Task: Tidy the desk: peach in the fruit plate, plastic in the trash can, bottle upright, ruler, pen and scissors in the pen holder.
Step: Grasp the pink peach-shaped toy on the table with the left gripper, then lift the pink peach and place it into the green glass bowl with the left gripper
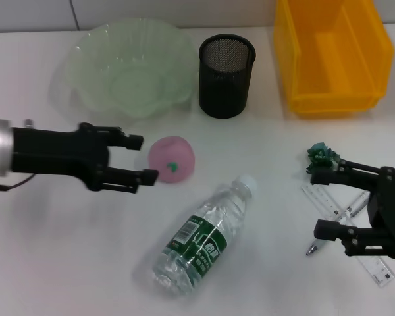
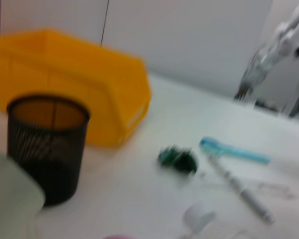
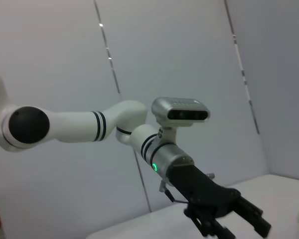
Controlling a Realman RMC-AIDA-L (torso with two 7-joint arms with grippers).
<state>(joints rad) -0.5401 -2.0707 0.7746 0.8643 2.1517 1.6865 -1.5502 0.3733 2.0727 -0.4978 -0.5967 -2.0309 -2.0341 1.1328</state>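
Note:
A pink peach (image 1: 174, 160) lies on the white table in the head view. My left gripper (image 1: 149, 158) is open right at the peach's left side, with a fingertip above and below its edge. Behind them sits the pale green fruit plate (image 1: 131, 66). The clear bottle (image 1: 204, 237) lies on its side. My right gripper (image 1: 316, 203) hangs open over the ruler (image 1: 380, 271) and pen (image 1: 351, 209), beside the crumpled green plastic (image 1: 320, 155). The black mesh pen holder (image 1: 226, 76) and the yellow trash can (image 1: 332, 56) stand at the back. I cannot make out the scissors.
The left wrist view shows the pen holder (image 2: 47, 144), the yellow bin (image 2: 74, 74), the green plastic (image 2: 178, 159), the pen (image 2: 239, 189) and a blue-handled item (image 2: 231, 149). The right wrist view shows only the left arm (image 3: 154, 149) against a wall.

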